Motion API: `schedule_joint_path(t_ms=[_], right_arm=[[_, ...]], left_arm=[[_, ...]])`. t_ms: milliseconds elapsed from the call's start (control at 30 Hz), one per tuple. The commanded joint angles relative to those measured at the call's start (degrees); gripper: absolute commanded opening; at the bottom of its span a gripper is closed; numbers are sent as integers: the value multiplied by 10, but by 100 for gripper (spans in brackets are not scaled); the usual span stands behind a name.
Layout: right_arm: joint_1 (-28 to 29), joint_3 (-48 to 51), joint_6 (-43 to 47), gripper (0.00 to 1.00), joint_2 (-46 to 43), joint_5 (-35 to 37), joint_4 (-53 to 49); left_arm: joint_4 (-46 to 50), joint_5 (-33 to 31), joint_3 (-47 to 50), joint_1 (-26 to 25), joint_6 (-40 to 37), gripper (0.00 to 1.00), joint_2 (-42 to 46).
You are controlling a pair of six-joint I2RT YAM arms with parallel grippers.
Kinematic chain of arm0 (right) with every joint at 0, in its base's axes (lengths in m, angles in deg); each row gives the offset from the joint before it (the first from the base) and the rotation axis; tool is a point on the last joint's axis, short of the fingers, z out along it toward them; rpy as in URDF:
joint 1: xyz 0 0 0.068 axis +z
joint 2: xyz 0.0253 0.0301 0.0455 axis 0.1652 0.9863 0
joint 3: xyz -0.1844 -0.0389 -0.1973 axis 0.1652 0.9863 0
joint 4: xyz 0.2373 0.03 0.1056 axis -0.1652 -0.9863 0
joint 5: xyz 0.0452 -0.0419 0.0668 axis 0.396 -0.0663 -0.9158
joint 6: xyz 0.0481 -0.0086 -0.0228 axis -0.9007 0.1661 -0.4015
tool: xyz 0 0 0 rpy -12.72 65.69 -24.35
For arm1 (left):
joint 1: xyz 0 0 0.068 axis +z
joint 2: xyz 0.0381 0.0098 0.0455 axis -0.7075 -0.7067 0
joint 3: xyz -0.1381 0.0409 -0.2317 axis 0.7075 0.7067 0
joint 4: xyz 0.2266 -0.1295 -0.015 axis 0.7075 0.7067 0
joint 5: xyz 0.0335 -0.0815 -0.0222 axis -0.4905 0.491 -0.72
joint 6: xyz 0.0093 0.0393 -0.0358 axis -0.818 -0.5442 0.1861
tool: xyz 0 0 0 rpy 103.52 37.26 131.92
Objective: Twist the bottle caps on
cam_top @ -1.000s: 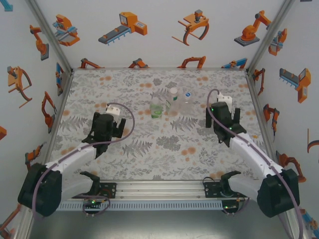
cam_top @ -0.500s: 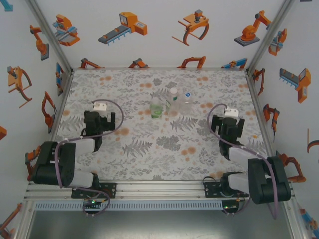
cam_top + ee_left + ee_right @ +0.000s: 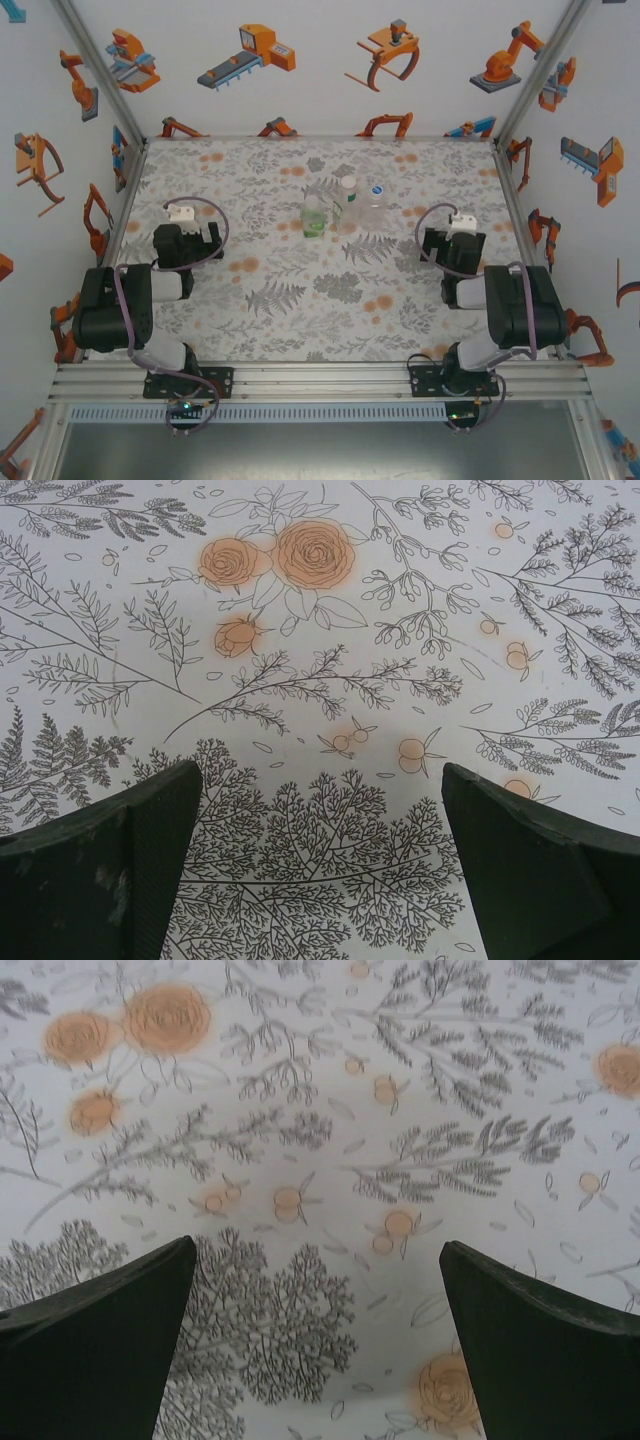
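- Since the earlier frames, you have folded both arms back over their bases. The left gripper has shifted toward the left side of the table, and the right gripper has drawn slightly nearer the near edge. The bottles have not moved.
- Left gripper: it sits low over the floral table cover at the left, well apart from the bottles. In the left wrist view the jaws stand spread wide, with bare printed cloth between the fingers and nothing held.
- Bottles: three stand upright in a tight cluster at the centre of the table, toward the far half and between the two grippers.
  - The green-tinted bottle is on the left of the cluster.
  - The labelled bottle is in the middle, slightly farther back, with a white cap on its neck.
  - The clear bottle is on the right, with a blue cap on top.
  - You cannot tell from above whether any cap is tightened.
- Right gripper: it sits low over the cover at the right, well apart from the bottles. In the right wrist view the jaws are spread wide over bare cloth, gripping nothing.
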Motion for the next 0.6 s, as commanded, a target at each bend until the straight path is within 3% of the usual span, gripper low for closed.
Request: schedule_joint_path(t_ms=[0,133,433,567], right_arm=[[-2,-28,-10,99,-4,15,1],[0,-23,-13,99,-2,27,15],[-12,-35,0,99,-1,-49,-6],[-13,-25,-5,99,-4,-32,8]], left_arm=[[-19,11,-10,-3,11,97,4],[-18,11,-10,-3,11,97,3],[-18,11,-9,-3,11,97,4],[-18,11,-10,-2,11,97,4]])
